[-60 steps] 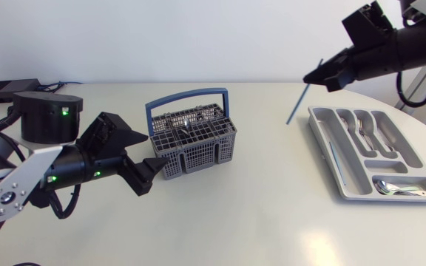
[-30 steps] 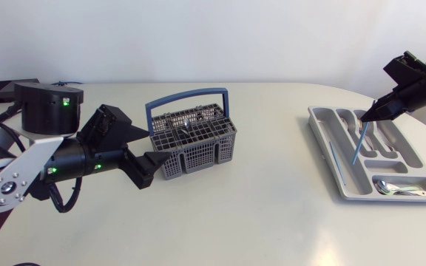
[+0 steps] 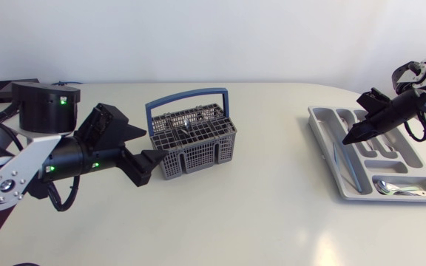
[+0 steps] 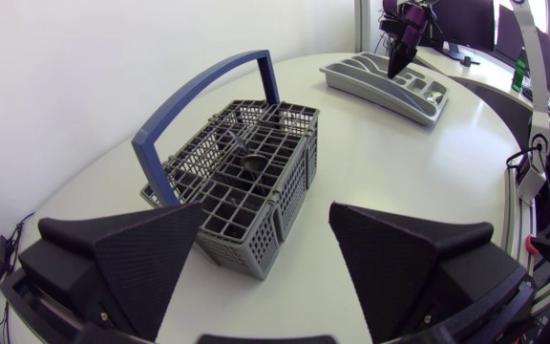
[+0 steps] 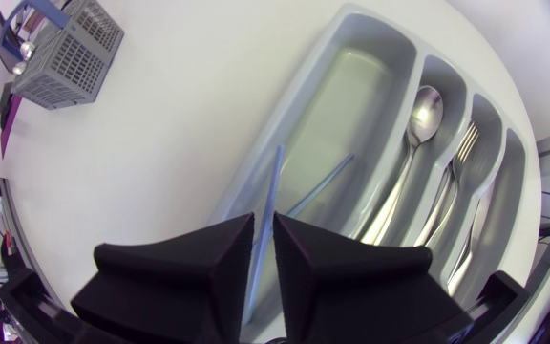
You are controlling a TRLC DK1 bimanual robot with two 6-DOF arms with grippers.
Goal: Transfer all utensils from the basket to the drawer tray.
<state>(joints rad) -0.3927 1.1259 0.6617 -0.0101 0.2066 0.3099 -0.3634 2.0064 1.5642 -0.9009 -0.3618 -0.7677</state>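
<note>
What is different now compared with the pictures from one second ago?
The right end effector came down from high beside the tray to low over it, carrying the blue stick, which now lies slanted in its long compartment, seemingly let go. The left end effector, basket and forks stayed nearly unchanged.

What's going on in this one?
The right gripper hangs low over the drawer tray, with two thin blue sticks in the tray below it. It grips neither. A spoon and forks already lie in the tray. The left gripper, jaws open, sits beside the basket, which holds at least one utensil.
</note>
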